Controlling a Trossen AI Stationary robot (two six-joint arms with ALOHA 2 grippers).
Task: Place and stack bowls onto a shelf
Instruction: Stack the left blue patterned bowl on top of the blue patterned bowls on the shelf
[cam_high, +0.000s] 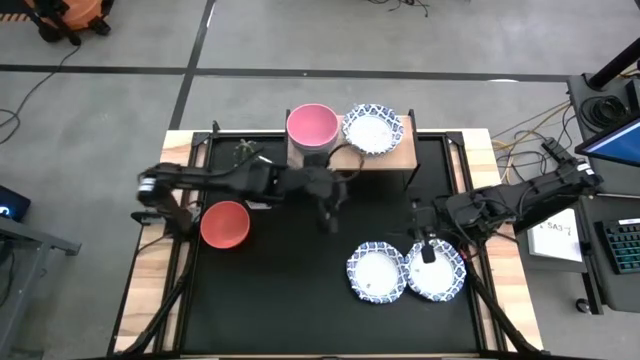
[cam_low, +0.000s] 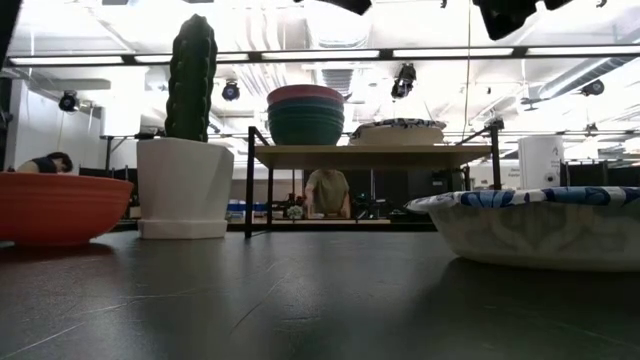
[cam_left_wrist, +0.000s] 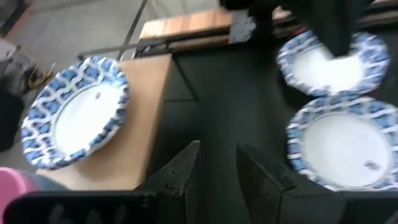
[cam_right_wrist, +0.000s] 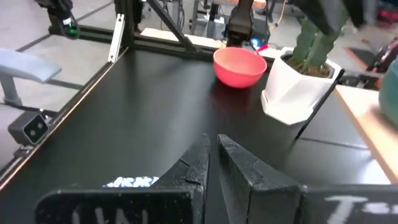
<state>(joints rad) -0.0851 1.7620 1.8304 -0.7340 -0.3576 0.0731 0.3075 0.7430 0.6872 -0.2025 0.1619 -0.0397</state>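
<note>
From above, the left arm covers the cactus pot (cam_low: 181, 188), and only the low view shows the stack on the shelf (cam_high: 393, 157) is several plain bowls: a pink bowl (cam_high: 311, 125) on top, a teal one under it, the rest hidden. The left wrist view is blurred.

The stack sits at the shelf's left end, and one blue-and-white patterned bowl (cam_high: 372, 128) with a white inside sits just beside it on the right. A red bowl (cam_high: 225, 223) lies on the black tabletop (cam_high: 280, 290) to the left. Two more patterned bowls (cam_high: 377, 272) lie side by side, touching, at the near right.

The left arm reaches across from the left, its hand (cam_high: 328, 212) over bare tabletop just near of the shelf, fingers a little apart and holding nothing. The right arm comes in from the right edge, its hand (cam_high: 428, 248) above the right-hand patterned bowl (cam_high: 436, 271), fingers almost together, gripping nothing
</note>
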